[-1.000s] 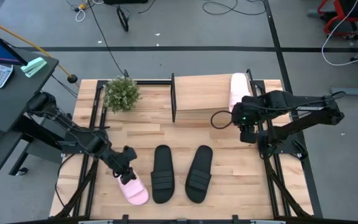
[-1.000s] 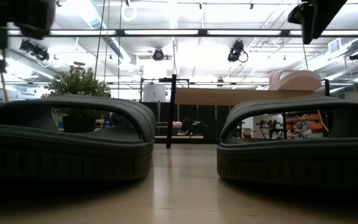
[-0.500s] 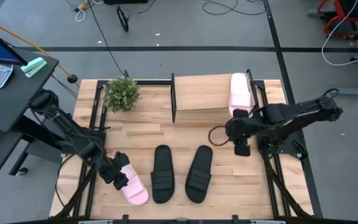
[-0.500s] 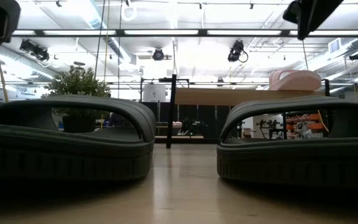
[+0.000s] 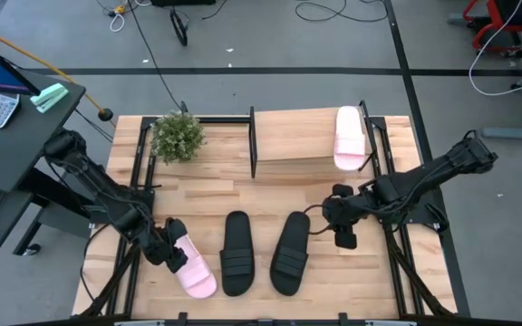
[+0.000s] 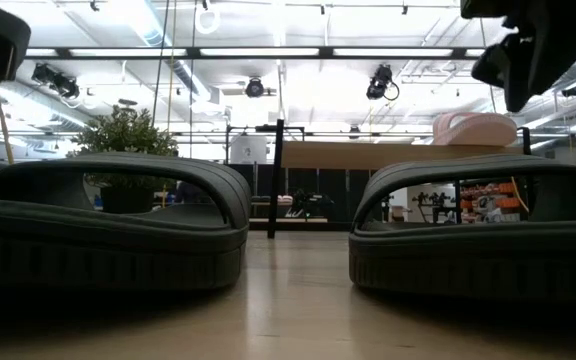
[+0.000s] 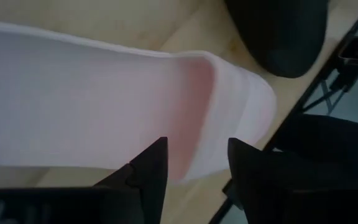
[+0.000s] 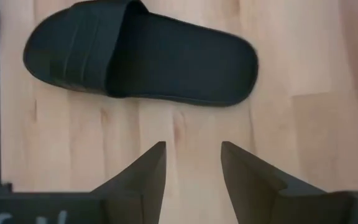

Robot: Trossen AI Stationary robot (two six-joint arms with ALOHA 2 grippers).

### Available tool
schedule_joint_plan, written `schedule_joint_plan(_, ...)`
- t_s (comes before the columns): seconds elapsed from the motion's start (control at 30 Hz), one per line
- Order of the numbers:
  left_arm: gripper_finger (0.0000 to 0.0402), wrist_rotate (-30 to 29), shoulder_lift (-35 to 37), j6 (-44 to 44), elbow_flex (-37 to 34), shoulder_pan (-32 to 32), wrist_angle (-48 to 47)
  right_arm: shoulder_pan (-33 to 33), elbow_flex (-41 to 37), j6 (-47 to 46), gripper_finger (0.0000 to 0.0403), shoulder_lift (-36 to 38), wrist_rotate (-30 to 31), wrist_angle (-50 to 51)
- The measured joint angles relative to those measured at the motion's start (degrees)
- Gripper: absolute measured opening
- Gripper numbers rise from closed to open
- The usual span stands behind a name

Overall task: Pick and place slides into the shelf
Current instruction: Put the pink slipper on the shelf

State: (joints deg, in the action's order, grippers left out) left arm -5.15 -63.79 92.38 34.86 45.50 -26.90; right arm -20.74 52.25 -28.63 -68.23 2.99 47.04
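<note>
One pale pink slide (image 5: 349,138) lay on the shelf (image 5: 293,136) at its right end, along the table's far edge, so the job looked about a quarter done. Three remained near the front edge of the slatted table (image 5: 270,195): a second pink slide (image 5: 194,272) toward the front-left corner and two black slides (image 5: 236,253) side by side at the middle. The left gripper (image 5: 172,255) hung at the pink slide's heel, fingers spread around its edge without pinching. The right gripper (image 5: 343,237) hovered spread and empty just beside the right-hand black slide (image 5: 290,252). No brand or writing was legible.

One pink slide (image 5: 349,138) lies on the shelf (image 5: 295,136); another pink slide (image 5: 193,270) and two black slides (image 5: 236,254) lie below.
</note>
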Motion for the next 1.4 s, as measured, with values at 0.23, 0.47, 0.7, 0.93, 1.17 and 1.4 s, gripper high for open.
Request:
schedule_joint_plan(0.23, 0.0223, -0.2, 0.0, -0.5, -1.5, -0.1, 2.9, -1.7, -1.1, -2.1, 0.016, 0.0, 0.0, -5.9)
schedule_joint_plan(0.47, 0.0246, -0.2, -1.6, -4.6, -1.5, -0.3, 6.2, -1.7, -1.1, 8.7, 0.016, 0.0, 2.0, -14.8)
schedule_joint_plan(0.7, 0.0247, -0.2, -6.6, -6.4, -1.5, -0.3, 11.2, -1.5, -1.1, 17.1, 0.016, 0.0, 4.2, -23.4)
schedule_joint_plan(0.93, 0.0247, -0.2, -11.2, -9.3, -1.5, -0.3, 16.3, -1.5, -1.1, 15.8, 0.0146, -0.1, 4.2, -28.9)
schedule_joint_plan(1.17, 0.0249, -0.2, -12.1, -9.5, -1.5, -0.3, 17.2, -1.5, -1.1, 13.1, 0.0142, -0.7, 4.2, -28.7)
schedule_joint_plan(1.4, 0.0204, 2.2, -12.1, -9.9, -1.5, -0.3, 18.6, -1.5, -1.1, 10.7, 0.0138, -1.2, 4.2, -28.5)
